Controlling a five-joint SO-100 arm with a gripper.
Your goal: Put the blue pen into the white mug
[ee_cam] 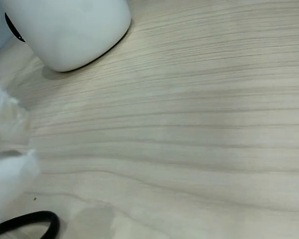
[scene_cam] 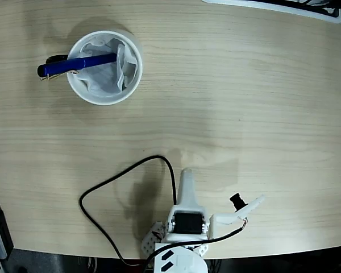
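In the fixed view, the blue pen (scene_cam: 77, 63) is seen lying tilted across the white mug (scene_cam: 104, 67), one end resting inside on the crumpled white lining and the other end sticking out over the rim at the picture's left, where the dark handle is partly hidden beneath it. The white arm is folded at the bottom edge of the table (scene_cam: 244, 102), well apart from the mug, with the gripper (scene_cam: 251, 206) near a looping black cable (scene_cam: 111, 185); nothing is held, and whether its jaws are parted cannot be told. In the wrist view, only the mug's white wall (ee_cam: 72, 30) is shown at upper left, with blurred white finger parts at the left edge.
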